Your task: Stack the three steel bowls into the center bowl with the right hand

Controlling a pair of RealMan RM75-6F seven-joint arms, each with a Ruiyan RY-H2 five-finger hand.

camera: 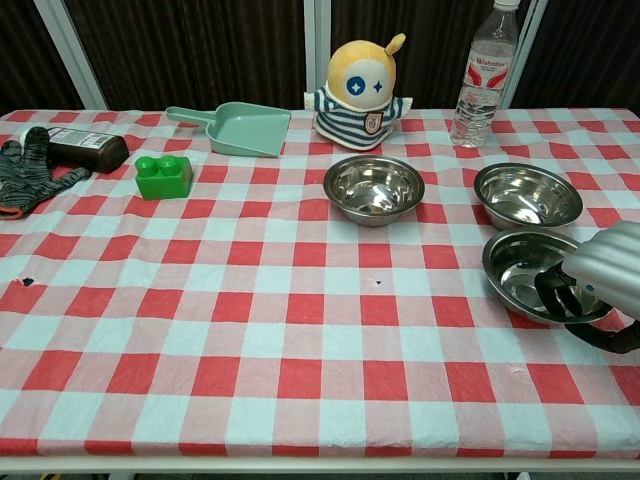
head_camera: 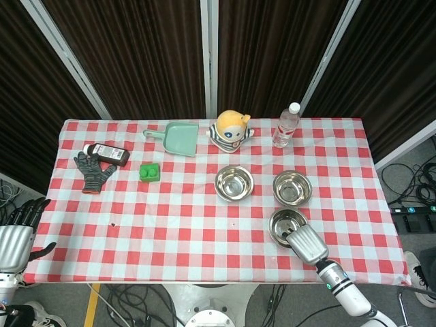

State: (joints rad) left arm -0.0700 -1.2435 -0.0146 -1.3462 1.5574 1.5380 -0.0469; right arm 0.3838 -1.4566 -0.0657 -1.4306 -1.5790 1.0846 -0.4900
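Now right hand (camera: 598,287) fingers (camera: 553,293) inside near bowl (camera: 525,272).

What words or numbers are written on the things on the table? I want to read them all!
"Watsons" is my best reading of the red print on the water bottle label; it is small, so I am not sure.
Dark brown bottle by the glove: its white label has print, too small to read.
Plush toy: a little badge on its striped shirt, too blurred to read.
Nothing else shows any writing.
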